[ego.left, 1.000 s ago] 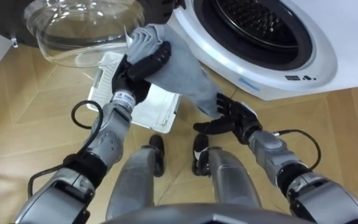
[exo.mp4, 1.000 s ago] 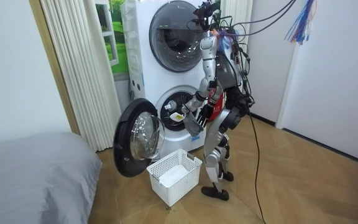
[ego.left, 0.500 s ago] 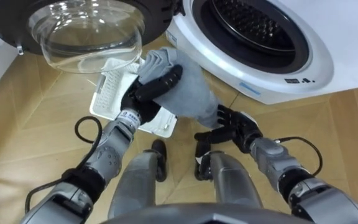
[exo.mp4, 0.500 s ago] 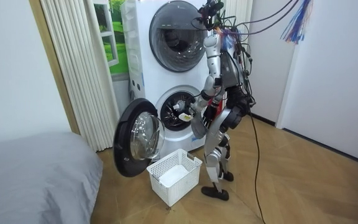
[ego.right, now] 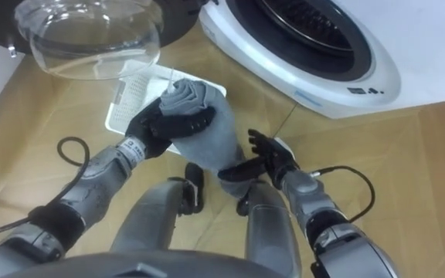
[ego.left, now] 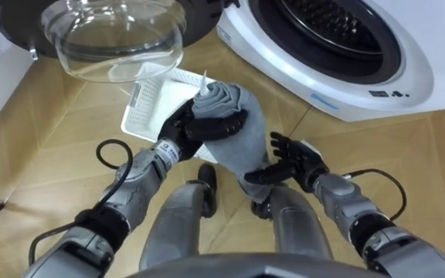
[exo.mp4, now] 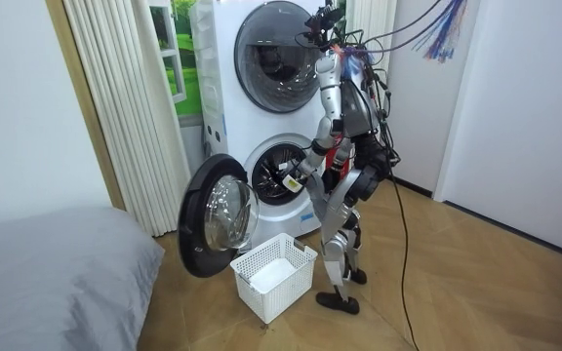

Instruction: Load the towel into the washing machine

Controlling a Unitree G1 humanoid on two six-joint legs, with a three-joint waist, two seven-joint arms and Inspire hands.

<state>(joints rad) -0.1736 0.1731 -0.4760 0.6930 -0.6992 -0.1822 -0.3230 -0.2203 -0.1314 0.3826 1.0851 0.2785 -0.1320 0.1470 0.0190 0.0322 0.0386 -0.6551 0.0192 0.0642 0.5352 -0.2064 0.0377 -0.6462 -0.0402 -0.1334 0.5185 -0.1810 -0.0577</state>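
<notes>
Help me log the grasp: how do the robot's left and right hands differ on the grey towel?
Grip: the left hand curls its fingers round the bunched top of the grey cloth towel; the right hand is open, fingers spread. Place: the left hand is at the towel's upper end, the right hand beside its hanging lower end. Both have black fingers.

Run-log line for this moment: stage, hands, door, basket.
stage: towel held, not yet in drum | left hand: gripping towel's bunched top | right hand: open by its hanging end | door: open | basket: on floor
</notes>
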